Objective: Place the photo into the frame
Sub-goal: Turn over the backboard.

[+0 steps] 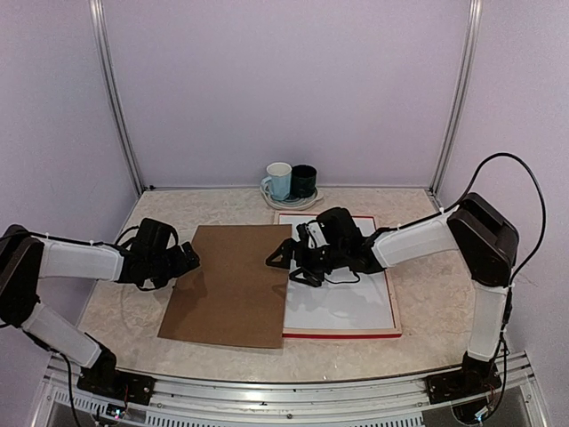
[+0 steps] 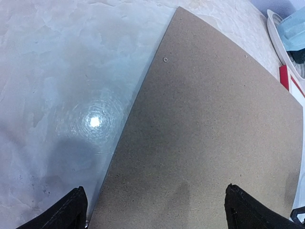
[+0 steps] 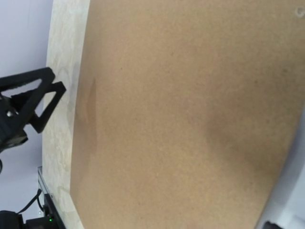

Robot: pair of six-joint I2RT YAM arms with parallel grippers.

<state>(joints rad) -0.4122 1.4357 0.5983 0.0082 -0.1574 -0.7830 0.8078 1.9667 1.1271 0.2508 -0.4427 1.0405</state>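
Note:
The frame (image 1: 342, 334) lies flat at the right, with red edges and a pale right side. A white sheet (image 1: 347, 302) fills it; I cannot tell whether this is the photo's back, and no sunset picture shows. A brown backing board (image 1: 231, 285) lies left of it, overlapping the frame's left side. My right gripper (image 1: 292, 265) hovers open over the board's right edge; the board (image 3: 181, 114) fills its wrist view. My left gripper (image 1: 188, 258) is open at the board's left edge, one finger (image 2: 71, 210) over the table and the other over the board (image 2: 214, 133). A red frame corner (image 2: 284, 76) shows.
A light blue mug (image 1: 278, 181) and a dark mug (image 1: 304, 181) stand on a plate (image 1: 289, 203) at the back, just behind the frame. The plate's rim (image 2: 276, 38) appears in the left wrist view. Walls and metal posts close the back and sides.

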